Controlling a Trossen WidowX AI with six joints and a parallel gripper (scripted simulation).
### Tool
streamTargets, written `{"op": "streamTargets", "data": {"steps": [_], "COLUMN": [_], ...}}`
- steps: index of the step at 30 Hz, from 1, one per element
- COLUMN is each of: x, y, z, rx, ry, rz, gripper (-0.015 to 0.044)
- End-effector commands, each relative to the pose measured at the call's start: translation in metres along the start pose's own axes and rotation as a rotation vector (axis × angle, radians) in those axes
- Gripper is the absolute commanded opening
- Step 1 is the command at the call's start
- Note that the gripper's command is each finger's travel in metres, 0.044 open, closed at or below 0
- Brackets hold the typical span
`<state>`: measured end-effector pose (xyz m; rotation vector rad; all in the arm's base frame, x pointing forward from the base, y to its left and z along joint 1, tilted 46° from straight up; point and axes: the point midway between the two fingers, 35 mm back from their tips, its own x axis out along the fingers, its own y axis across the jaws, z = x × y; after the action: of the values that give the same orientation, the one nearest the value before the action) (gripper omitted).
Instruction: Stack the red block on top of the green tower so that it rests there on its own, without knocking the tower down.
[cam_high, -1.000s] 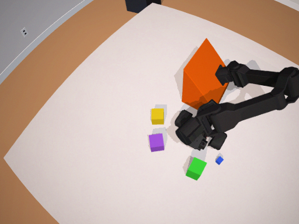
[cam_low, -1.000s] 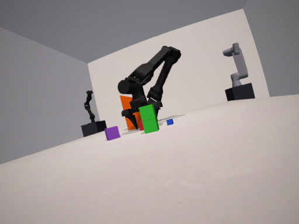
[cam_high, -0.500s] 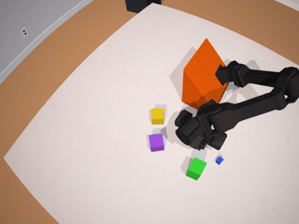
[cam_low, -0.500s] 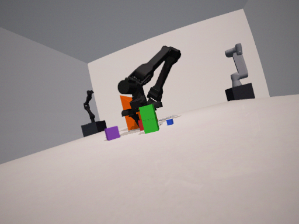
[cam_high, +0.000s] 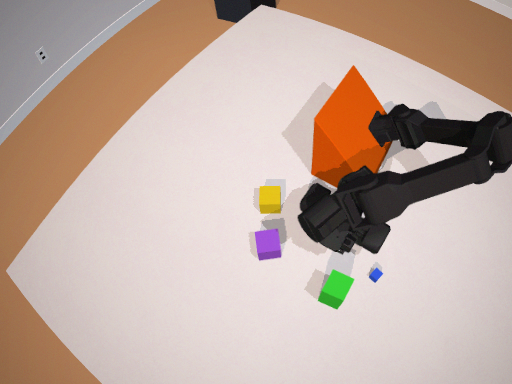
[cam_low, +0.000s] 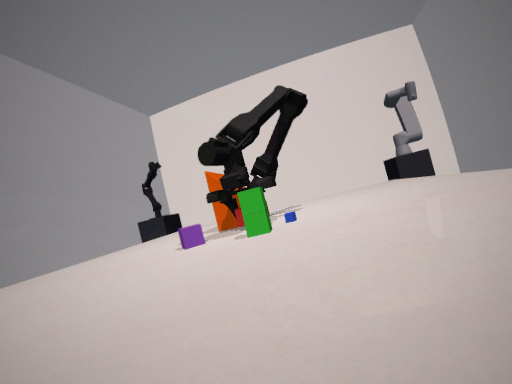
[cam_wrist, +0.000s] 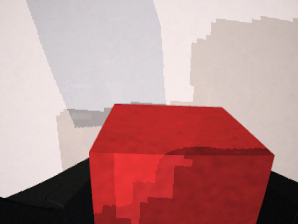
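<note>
The red block (cam_wrist: 182, 130) (cam_low: 239, 218) fills the lower middle of the wrist view, between the two black fingers; in the exterior view only a small part shows behind the green tower. My gripper is shut on the red block, low at the table; its fingertips are hidden in the top and exterior views. The green tower (cam_high: 338, 285) (cam_low: 254, 211) stands upright, two green blocks high, close to the gripper on the side toward the exterior camera. The top view hides the red block under the arm.
A large orange block (cam_high: 345, 120) (cam_low: 223, 215) stands behind the gripper, close to the arm. A purple block (cam_high: 268, 243) (cam_low: 192, 236) and a yellow block (cam_high: 270, 199) lie to the left in the top view. A small blue cube (cam_high: 375, 275) (cam_low: 290, 217) lies beside the green tower.
</note>
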<state>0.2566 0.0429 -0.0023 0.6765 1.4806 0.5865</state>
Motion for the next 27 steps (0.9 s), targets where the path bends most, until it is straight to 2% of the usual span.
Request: {"op": "streamTargets", "data": {"steps": [1,18,27], "x": [-0.023,-0.101,-0.105], "y": [0.0,0.001,0.0], "z": [0.003,0.002,0.002], "rx": [-0.011,-0.01,-0.01], "ry": [-0.014,-0.014,-0.014], "rz": [-0.007,-0.01,-0.01], "gripper": [0.0,0.0,0.0]}}
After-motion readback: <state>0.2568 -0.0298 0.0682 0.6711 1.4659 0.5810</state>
